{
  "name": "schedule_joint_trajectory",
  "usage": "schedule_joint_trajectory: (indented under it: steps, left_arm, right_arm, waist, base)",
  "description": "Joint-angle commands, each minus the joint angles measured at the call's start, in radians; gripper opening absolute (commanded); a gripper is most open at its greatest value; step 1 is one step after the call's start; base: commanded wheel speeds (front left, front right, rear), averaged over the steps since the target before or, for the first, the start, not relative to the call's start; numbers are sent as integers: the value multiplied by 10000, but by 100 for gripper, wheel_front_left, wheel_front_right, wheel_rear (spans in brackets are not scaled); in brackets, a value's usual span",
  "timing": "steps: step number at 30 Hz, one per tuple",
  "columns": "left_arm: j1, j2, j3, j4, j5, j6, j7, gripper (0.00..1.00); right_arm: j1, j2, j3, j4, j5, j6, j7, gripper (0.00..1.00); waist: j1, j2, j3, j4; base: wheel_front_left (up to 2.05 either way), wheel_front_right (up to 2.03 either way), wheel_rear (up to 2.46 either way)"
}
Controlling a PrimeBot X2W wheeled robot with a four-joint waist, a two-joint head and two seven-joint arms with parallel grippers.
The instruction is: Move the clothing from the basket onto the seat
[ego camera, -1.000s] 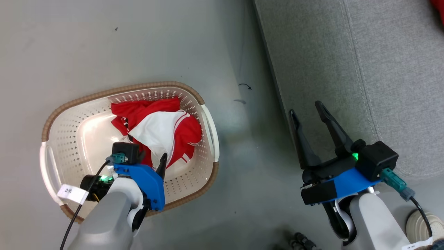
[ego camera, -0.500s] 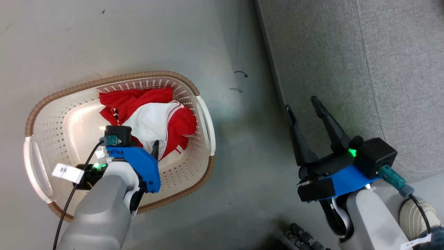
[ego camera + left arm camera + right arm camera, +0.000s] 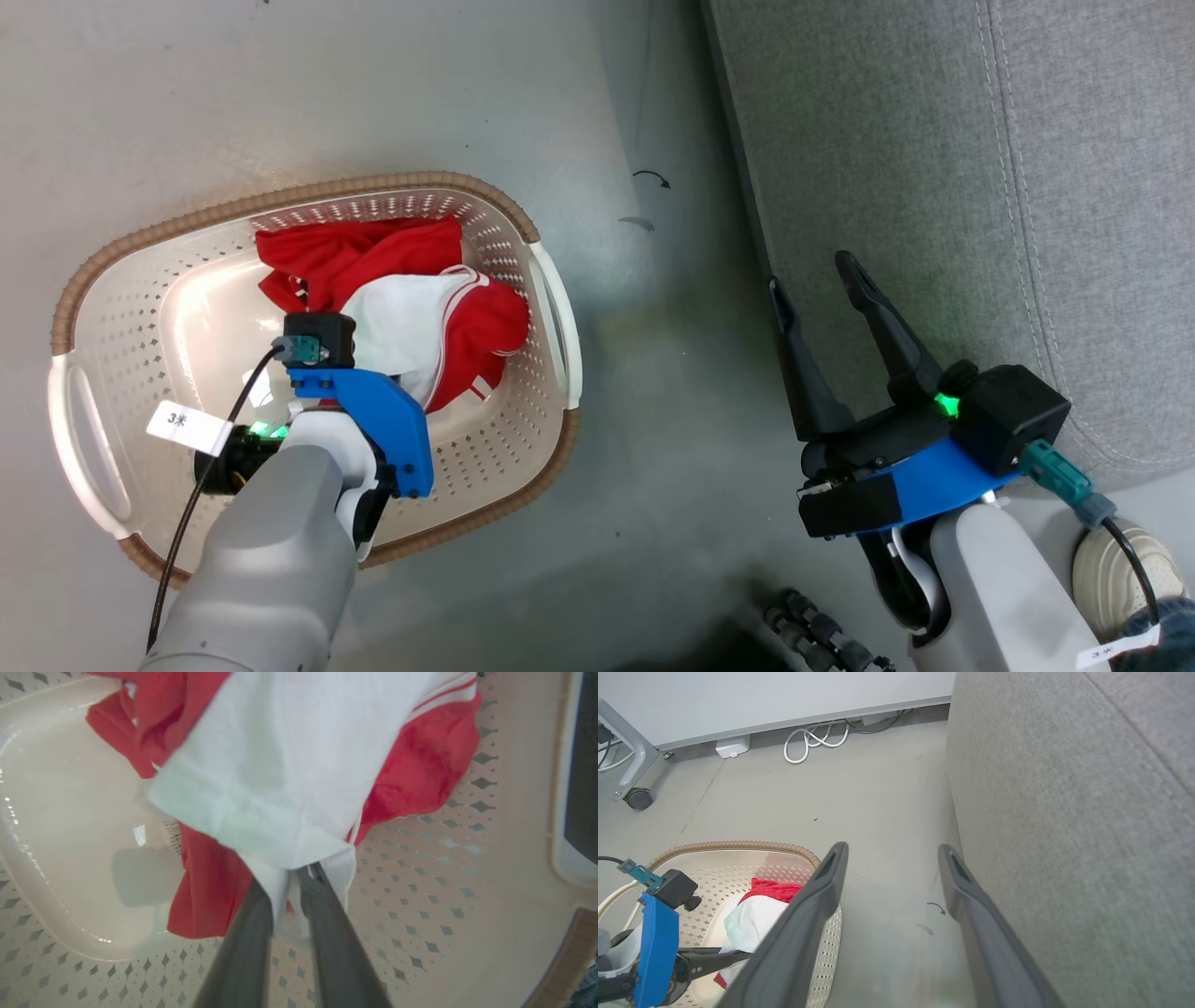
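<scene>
Since a second ago, my left gripper [image 3: 299, 875] has drawn its two fingers [image 3: 247, 938] together from a wide spread. The head camera has also shifted, so the basket's apparent drift is no move of its own. At far left the basket [image 3: 280, 191] stands on the grey floor [image 3: 653, 420], cream and perforated, with a brown rim. Inside it, toward its right end, lies the clothing [image 3: 373, 252], a crumpled red heap with a white panel uppermost. My left gripper reaches down into the basket and is clenched on the lower hem of that white panel, with cloth bunched between the fingertips, as the left wrist view shows. Further right, across a strip of floor, my right gripper [image 3: 810, 273] hangs with its jaws spread wide, grasping nothing, just beside the near edge of the seat [image 3: 934, 187]. The seat is grey fabric with a stitched seam. All the clothing in view lies within the basket.
</scene>
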Motion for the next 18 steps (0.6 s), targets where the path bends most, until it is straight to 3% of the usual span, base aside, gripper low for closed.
schedule_joint_trajectory:
  steps: [1, 18]
  left_arm:
    - [-174, -5, -70, 14, 41, -36, -117, 0]
    - [36, -239, -115, 96, -317, -312, -668, 0]
  right_arm:
    - [-151, 9, 18, 27, 28, 5, -58, 100]
    - [-224, 7, 53, 222, -179, 5, -77, 100]
  waist:
    - [-1, 0, -16, 14]
    - [-1, 0, -659, 412]
  base:
    - [0, 0, 0]
    - [0, 0, 0]
